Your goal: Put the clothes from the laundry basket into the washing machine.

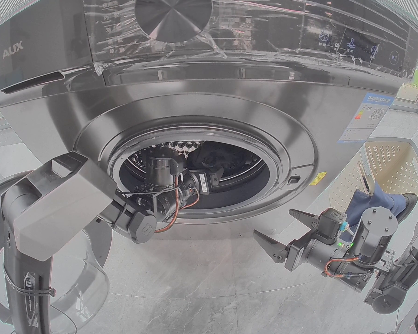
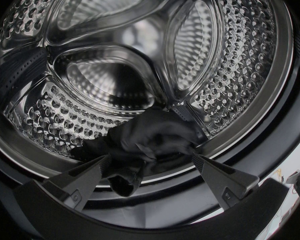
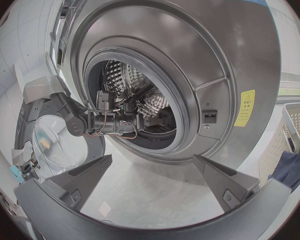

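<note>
Grey floor (image 1: pixel 209 279); washing machine (image 1: pixel 246 103), yellow sticker (image 1: pixel 318 178); left tool (image 2: pixel 150 156) inside drum (image 2: pixel 230 50).

Right gripper (image 3: pixel 151 158) (jaws spread) faces the open washing machine (image 3: pixel 196 50).

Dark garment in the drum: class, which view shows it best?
Left wrist view: the dark garment lies close, unobstructed, at the drum's front. Head view shows part behind the left arm; right wrist view, almost nothing.

Drum mouth (image 1: pixel 275 163) half blocked by left gripper (image 2: pixel 150 156) and its arm; gap on its right. Dark cloth (image 2: pixel 153 135) heaped at the lip, apparently between the spread jaws. Door (image 1: pixel 79 274) open left, basket (image 1: pixel 395 163) right, floor (image 1: pixel 209 279) lane between.
</note>
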